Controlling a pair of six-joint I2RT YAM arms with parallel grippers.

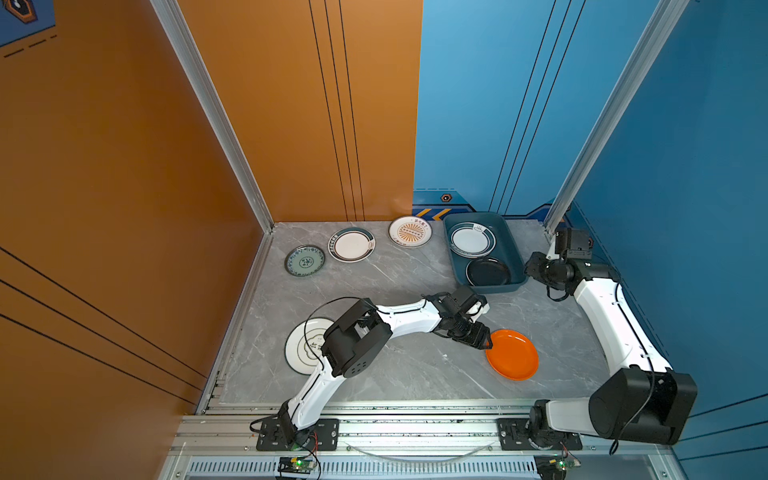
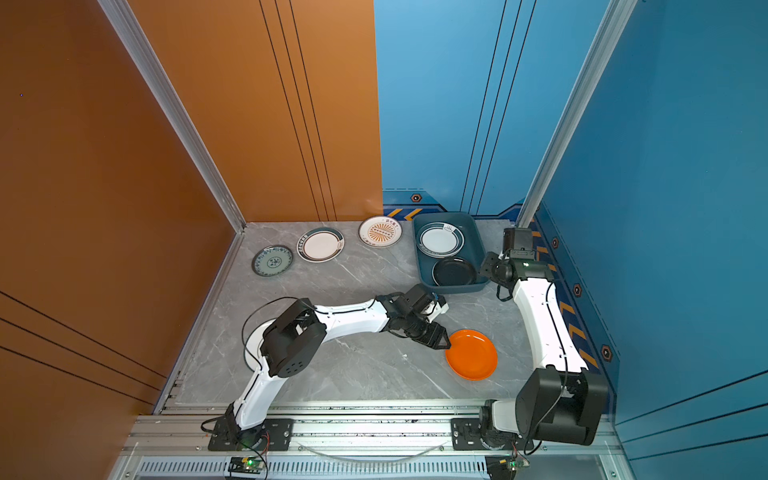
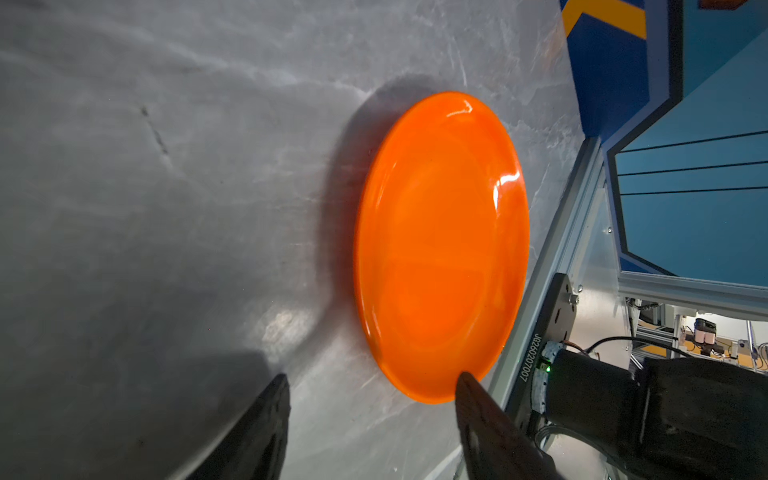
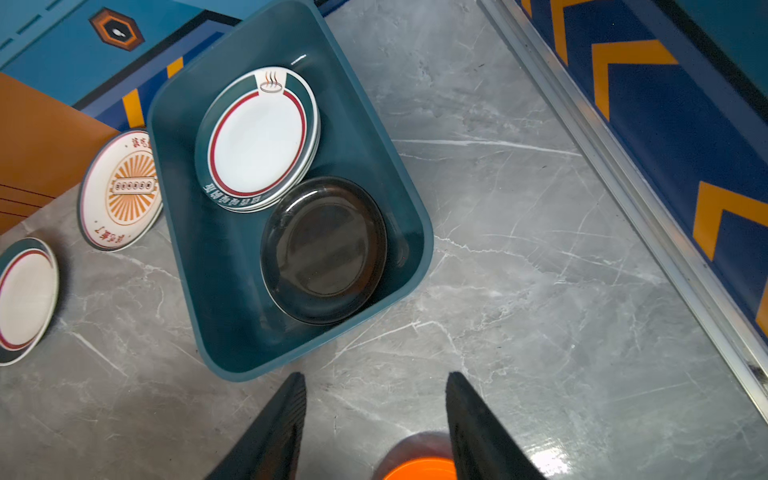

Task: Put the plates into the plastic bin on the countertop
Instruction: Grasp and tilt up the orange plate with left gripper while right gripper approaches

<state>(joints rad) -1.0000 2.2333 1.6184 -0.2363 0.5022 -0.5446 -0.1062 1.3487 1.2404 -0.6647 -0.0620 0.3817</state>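
The plate is plain orange, the countertop white-veined grey.

Robot lab cell: aluminium rails, printed wall panels.

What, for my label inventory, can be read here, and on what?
"JG260207007": on the right arm's base mount.
Chinese characters on the rim of the sunburst plate: too blurred to read.
Characters on the rim of the green-rimmed plate in the plastic bin: blurred too.
Nothing else is legible.
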